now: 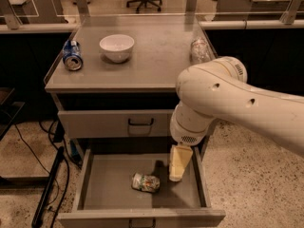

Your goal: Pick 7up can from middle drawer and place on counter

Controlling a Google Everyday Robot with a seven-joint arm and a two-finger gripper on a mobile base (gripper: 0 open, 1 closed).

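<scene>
The 7up can [146, 182] lies on its side on the grey floor of the open middle drawer [109, 186], near the middle. My gripper [178, 167] hangs down from the big white arm into the drawer's right part, just right of the can and not touching it. The counter [152, 61] is the cabinet's flat grey top above.
On the counter lie a blue can [72, 55] at the left, a white bowl [117, 47] beside it and a clear plastic bottle [199, 50] at the right. A shut grey drawer front with a black loop handle [140, 123] sits above the open drawer. Black cables [47, 184] run on the floor at left.
</scene>
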